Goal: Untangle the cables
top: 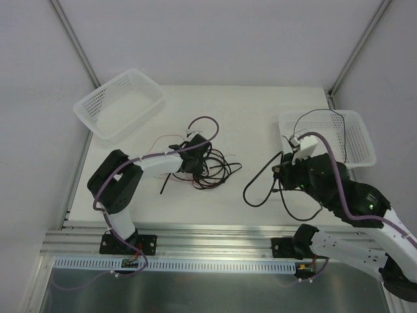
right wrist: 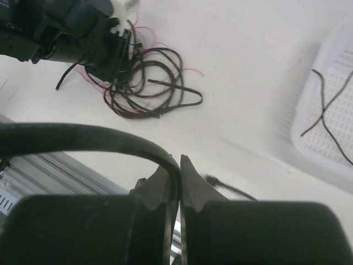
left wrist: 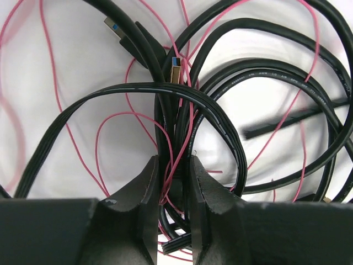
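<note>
The cables (top: 210,171) lie as a tangle of black and thin red wires at the table's middle. My left gripper (top: 191,160) is down in the tangle's left side. In the left wrist view that gripper (left wrist: 174,172) is shut on a bundle of black and red strands (left wrist: 175,138), with a USB plug (left wrist: 175,69) just beyond. My right gripper (top: 280,173) is shut on a separate black cable (top: 255,190) that loops over the table to the right of the tangle. The right wrist view shows that gripper (right wrist: 178,165) pinching this cable (right wrist: 83,134), which arches off to the left.
A white perforated basket (top: 98,104) stands at the back left. A second basket (top: 361,140) at the right holds a thin black wire (top: 322,116). A loose black cable end (top: 166,184) pokes out below the left arm.
</note>
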Controlling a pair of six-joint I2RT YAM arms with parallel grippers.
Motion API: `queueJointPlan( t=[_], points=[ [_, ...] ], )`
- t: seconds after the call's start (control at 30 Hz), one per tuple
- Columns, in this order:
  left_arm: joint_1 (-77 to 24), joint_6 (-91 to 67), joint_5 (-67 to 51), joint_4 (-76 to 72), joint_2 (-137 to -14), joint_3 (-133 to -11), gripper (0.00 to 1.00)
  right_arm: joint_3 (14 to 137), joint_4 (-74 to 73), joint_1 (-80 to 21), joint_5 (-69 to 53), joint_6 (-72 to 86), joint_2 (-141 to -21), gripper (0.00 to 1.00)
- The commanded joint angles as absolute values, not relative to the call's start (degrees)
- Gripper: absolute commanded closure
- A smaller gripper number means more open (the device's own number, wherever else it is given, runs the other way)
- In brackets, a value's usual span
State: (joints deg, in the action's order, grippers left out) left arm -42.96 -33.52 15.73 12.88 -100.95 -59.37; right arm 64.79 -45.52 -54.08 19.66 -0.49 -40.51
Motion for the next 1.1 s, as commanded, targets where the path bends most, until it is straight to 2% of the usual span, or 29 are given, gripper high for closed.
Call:
queueJointPlan(
  t=[0.0,0.2,0.27,0.3,0.4,0.43,0.5,0.53,0.7,0.77,0.93,1.07],
  points=[
    [-36.7,-31.5,21.4,20.7,-98.6,-55.9,1.0,70.6,-53.2,-54.0,28.8,-0.4,-37.7,0.99],
    [-30.9,-29.4,20.6,22.4,-94.9,-54.7,0.99,72.5,-54.7,-54.0,30.0,-0.7,-36.3,0.99],
    [-30.9,-29.1,18.4,22.5,-94.0,-55.1,0.92,72.8,-53.7,-54.1,29.5,-1.1,-37.3,0.99],
    [-30.9,-29.1,16.4,22.6,-92.7,-55.1,0.85,73.5,-52.8,-54.1,29.3,-1.4,-38.0,0.99],
    [-30.9,-29.0,13.8,22.8,-88.8,-54.9,0.72,75.9,-51.2,-53.9,30.5,-2.5,-41.8,0.99],
    [-30.9,-28.7,13.4,22.9,-87.5,-54.8,0.6,76.6,-50.8,-53.7,30.8,-3.2,-44.0,0.99],
    [-30.9,-27.7,11.4,23.2,-83.6,-54.8,0.46,79.1,-49.1,-53.1,31.1,-4.0,-46.4,0.99],
    [-30.9,-27.1,10.4,23.4,-82.4,-54.9,0.34,80.0,-48.5,-51.7,30.7,-4.6,-47.6,0.99],
    [-30.8,-23.9,8.2,26.5,-74.6,-56.9,0.05,84.3,-44.4,-42.6,26.1,-6.5,-54.6,0.99],
    [-30.7,-22.8,7.7,28.6,-72.8,-57.7,0.01,85.8,-43.3,-36.5,24.2,-6.5,-56.2,0.99],
    [-29.8,-16.4,7.3,31.2,-66.7,-58.1,0.01,88.6,-38.5,-23.7,21.5,-6.4,-59.3,0.99],
    [-29.7,-13.4,12.1,31.4,-62.5,-54.6,0.01,88.4,-32.4,-15.7,21.4,-6.5,-60.1,0.99]
  ],
)
